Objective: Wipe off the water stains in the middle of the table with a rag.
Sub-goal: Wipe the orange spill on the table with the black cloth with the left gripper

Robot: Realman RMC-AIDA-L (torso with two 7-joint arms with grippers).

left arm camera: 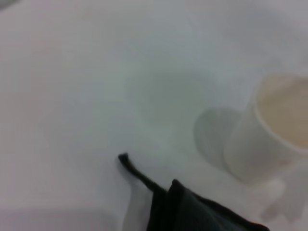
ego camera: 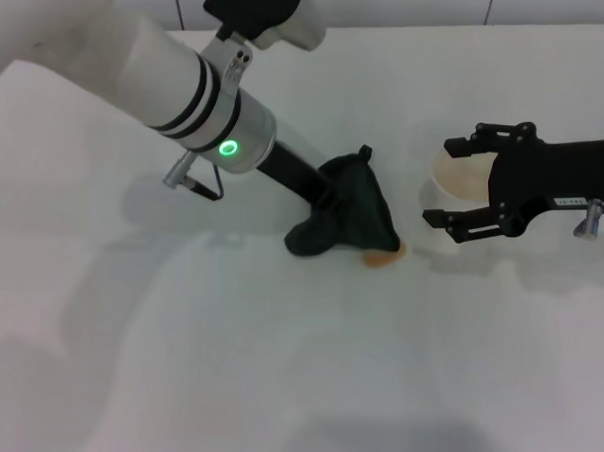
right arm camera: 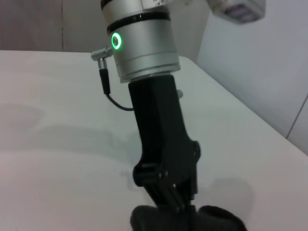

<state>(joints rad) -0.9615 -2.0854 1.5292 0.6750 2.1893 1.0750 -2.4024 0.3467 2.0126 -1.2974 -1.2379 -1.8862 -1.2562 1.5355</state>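
My left gripper point(ego camera: 333, 201) is shut on the black rag point(ego camera: 350, 213) and holds it over the white table point(ego camera: 277, 364). A small orange-brown patch of the water stains point(ego camera: 383, 256) shows at the rag's near right edge; the rest is hidden under the cloth. The right wrist view shows the left gripper point(right arm camera: 174, 202) gripping the rag point(right arm camera: 211, 219) from above. The left wrist view shows the rag point(left arm camera: 192, 211) with its pointed tail. My right gripper point(ego camera: 452, 184) is open at the right, above a pale cup point(ego camera: 460, 177).
The pale translucent cup point(left arm camera: 269, 134) stands just right of the rag, close to the stain. The left arm's silver wrist with a green light point(ego camera: 228, 147) slants over the table's back left. A wall rises behind the table's far edge.
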